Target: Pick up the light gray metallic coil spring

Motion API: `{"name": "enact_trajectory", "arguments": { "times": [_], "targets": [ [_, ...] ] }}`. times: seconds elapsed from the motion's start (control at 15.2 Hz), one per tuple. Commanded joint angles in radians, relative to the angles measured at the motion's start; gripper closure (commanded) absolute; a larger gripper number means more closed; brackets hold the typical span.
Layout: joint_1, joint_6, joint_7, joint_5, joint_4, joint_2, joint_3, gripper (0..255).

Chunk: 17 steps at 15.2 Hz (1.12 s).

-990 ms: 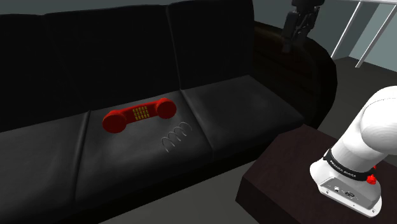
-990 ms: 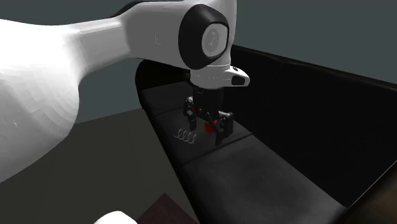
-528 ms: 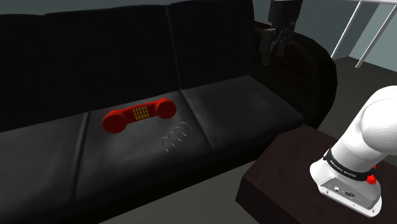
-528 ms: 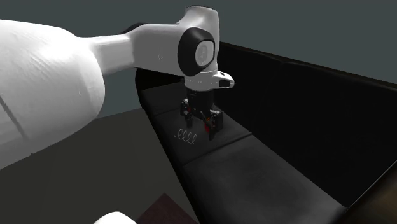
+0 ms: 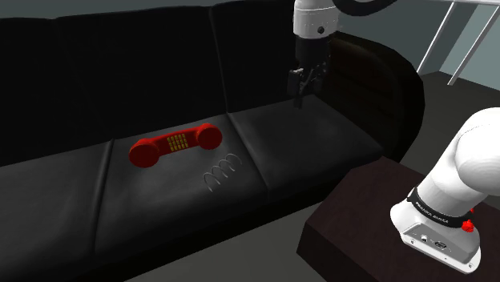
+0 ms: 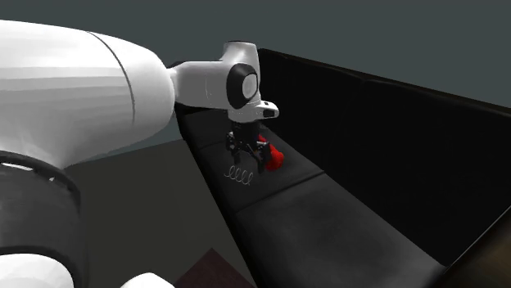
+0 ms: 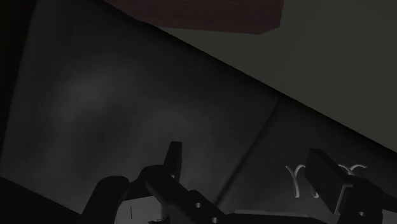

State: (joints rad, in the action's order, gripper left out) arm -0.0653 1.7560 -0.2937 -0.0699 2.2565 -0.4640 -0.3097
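a black three-seat sofa (image 5: 72, 200) runs across the shoulder view, with the dark brown box stand (image 5: 356, 212) and the white arm base (image 5: 453, 188) at the near right. the light grey coil spring of thin wire (image 5: 222, 171) lies on its side on the middle seat cushion, toward that cushion's right and near edge. a red telephone handset with a gold keypad (image 5: 176, 143) lies just beyond it, close but not touching.

the all-black two-finger gripper (image 5: 302, 92) hangs pointing down from the white wrist, above the far part of the right seat cushion and in front of the backrest. it is well apart from the spring, off to the right and farther back, and it touches nothing.

in the second exterior view the large white arm fills the left. the gripper (image 6: 249, 162) appears over the sofa (image 6: 327, 221) just above the spring (image 6: 240, 175), with the red handset (image 6: 274, 157) beside it to the right.

in the wrist view the two black fingers (image 7: 173, 159) stand spread apart, with dark cushion (image 7: 95, 95) and a seam between them. the gripper (image 7: 247, 153) holds nothing. the spring (image 7: 296, 175) shows on the cushion partly behind one finger, showing on both sides of it, partly in the gap. beyond the sofa's edge lie grey floor (image 7: 337, 63) and the stand's reddish-brown top (image 7: 210, 16).
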Motion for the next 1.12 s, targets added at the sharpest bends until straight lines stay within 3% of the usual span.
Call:
{"name": "enact_trajectory", "arguments": {
  "times": [0.0, 0.59, 1.06],
  "targets": [
    [-0.001, 0.05, -0.032, 0.017, -0.016, 0.068, -0.036, 0],
    [-0.017, 0.187, -0.223, 0.176, -0.163, 0.403, -0.179, 0],
    [-0.092, 0.208, -0.386, 0.375, -0.353, 0.704, -0.214, 0]
  ]
}}
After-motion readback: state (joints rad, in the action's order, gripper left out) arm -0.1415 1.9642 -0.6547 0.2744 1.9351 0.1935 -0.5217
